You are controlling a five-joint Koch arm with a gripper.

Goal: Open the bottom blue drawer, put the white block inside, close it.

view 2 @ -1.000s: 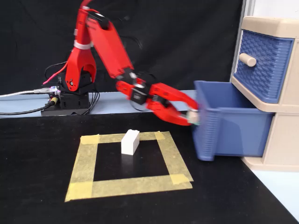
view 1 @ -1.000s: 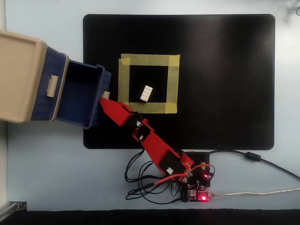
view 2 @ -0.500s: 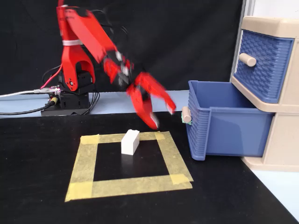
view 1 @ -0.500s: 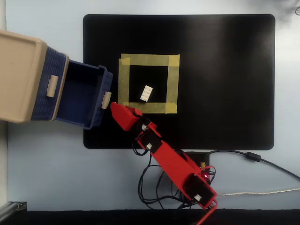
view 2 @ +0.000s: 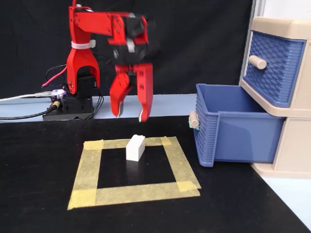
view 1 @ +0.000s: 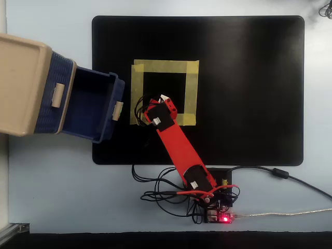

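Note:
The white block (view 2: 135, 147) lies inside the yellow tape square (view 2: 92, 165) on the black mat. In the overhead view only a corner of the block (view 1: 165, 97) peeks out from under the arm. My red gripper (view 2: 130, 116) hangs open just above the block, apart from it and empty; in the overhead view the gripper (view 1: 160, 106) covers the lower left of the tape square (view 1: 166, 66). The bottom blue drawer (view 2: 238, 138) is pulled out and looks empty; in the overhead view the drawer (view 1: 116, 96) opens toward the square.
The beige drawer unit (view 1: 21, 83) stands at the left edge in the overhead view, its top blue drawer (view 2: 272, 68) shut. The arm's base, board and cables (view 1: 207, 202) sit at the mat's near edge. The black mat (view 1: 249, 93) extends right of the square.

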